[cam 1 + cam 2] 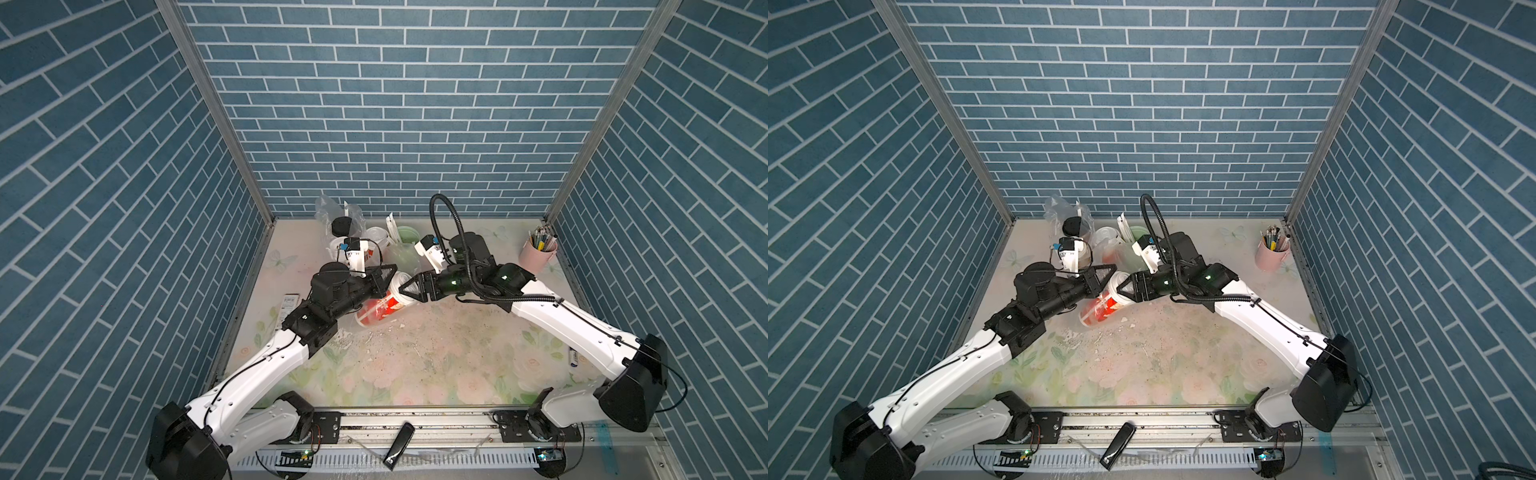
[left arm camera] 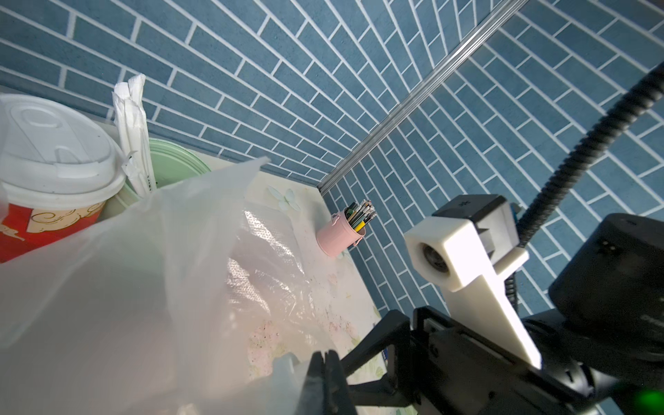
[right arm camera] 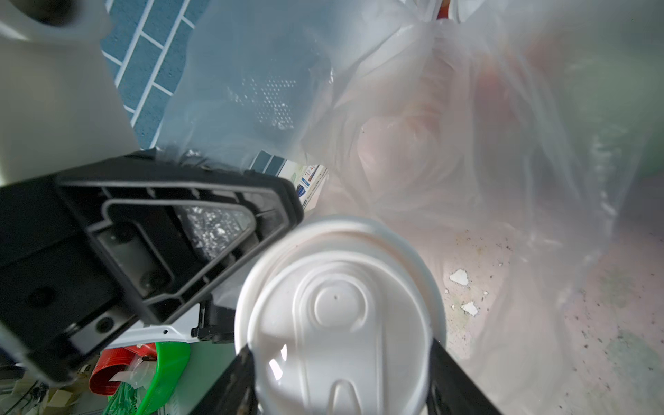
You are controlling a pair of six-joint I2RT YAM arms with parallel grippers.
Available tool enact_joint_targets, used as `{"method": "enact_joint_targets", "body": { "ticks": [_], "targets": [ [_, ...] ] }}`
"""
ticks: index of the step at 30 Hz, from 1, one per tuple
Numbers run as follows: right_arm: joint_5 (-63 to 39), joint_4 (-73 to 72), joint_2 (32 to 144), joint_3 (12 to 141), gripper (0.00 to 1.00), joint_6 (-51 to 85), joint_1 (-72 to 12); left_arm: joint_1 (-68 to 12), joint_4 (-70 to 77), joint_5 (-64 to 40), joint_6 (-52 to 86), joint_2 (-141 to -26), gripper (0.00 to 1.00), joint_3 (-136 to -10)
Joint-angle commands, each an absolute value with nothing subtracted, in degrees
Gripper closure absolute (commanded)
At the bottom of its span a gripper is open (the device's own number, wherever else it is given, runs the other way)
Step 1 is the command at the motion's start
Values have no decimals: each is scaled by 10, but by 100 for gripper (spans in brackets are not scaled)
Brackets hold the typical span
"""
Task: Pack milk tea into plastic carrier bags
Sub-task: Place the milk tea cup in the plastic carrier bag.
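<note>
On the flowered table [image 1: 457,332] between blue brick walls [image 1: 415,124], the left fingers [image 2: 325,381] pinch shut on the limp, slippery carrier bag [image 2: 143,287] while the right fingers [image 3: 242,384], part-open, clasp a tilted milk tea cup [image 1: 380,309] mid-table by its stiffer lidded rim, probably top-heavy and crushable lower down.

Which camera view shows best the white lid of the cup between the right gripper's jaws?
The right wrist view: the lid is large and face on, between the jaws of the right gripper. In both top views the cup leans, its lid partly behind the gripper. The left wrist view shows only another cup's lid.
</note>
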State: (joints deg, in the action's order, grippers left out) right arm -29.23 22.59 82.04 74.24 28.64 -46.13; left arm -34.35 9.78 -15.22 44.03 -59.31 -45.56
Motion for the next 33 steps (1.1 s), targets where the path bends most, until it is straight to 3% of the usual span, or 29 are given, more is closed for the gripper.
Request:
{"method": "enact_joint_targets", "body": {
  "ticks": [1,23,33],
  "targets": [
    [-285,183,826,739,43,267,-473,-341,134,-148,462,-582,100,-447],
    [-247,112,849,704,43,196,-518,-341,147,-106,488,-541,100,-432],
    [-204,173,866,719,44,170,-532,-341,139,-95,484,-521,100,-426]
  ]
}}
